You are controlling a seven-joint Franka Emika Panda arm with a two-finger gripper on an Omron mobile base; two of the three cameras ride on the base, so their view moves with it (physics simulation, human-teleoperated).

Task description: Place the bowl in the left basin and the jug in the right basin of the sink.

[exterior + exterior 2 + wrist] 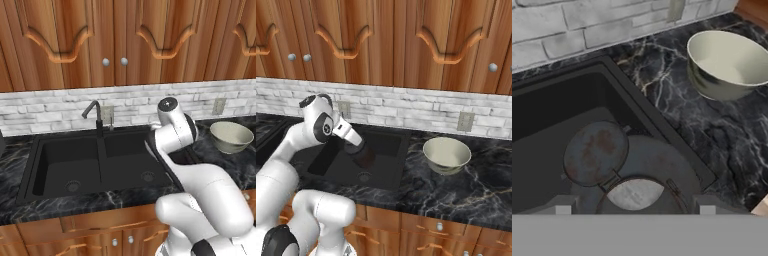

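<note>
The gripper [367,159], jaws spread wide around the jug [634,196], holds it low inside the right basin [387,145] of the sink [31,172]. The bowl [446,154] stands upright on the worktop [476,185], just right of the sink's right edge.

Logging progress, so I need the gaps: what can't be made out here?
Left base view: the arm covers the right side of the right basin.
Hand view: bottom edge cuts off the gripper; whether it grips the jug is unclear.
Hand view: right edge crops the bowl.
</note>
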